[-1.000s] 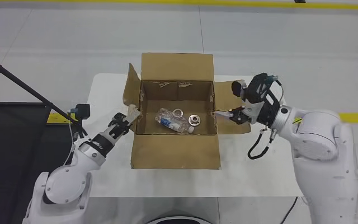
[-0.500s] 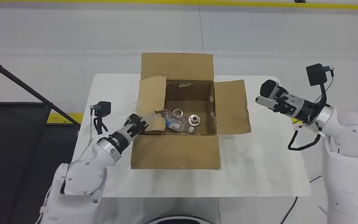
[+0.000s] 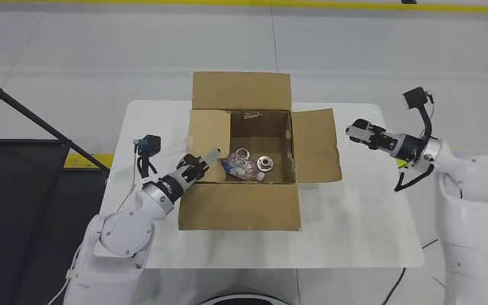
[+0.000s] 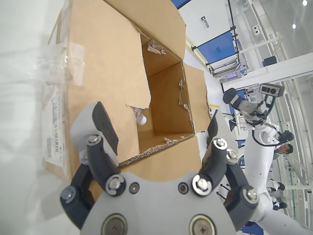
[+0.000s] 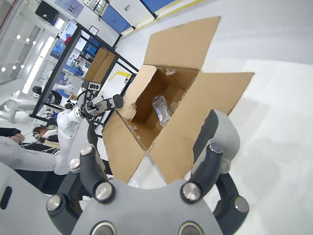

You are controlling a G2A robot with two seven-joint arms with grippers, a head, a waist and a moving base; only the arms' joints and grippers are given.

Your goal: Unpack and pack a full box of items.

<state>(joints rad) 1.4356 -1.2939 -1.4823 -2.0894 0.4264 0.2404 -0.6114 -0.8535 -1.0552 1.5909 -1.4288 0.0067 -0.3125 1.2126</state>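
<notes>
Top view: left flap (image 3: 210,145) stands inward over the box (image 3: 240,206). It covers that side of the floor and one end of the bottle (image 3: 245,171). A round item (image 3: 264,162) and a ring (image 3: 242,153) by the bottle are too small to identify.
Left wrist view: flap hides the bottle except its cap (image 4: 141,121).
Right wrist view: near box wall cuts off the bottle's lower end.
</notes>
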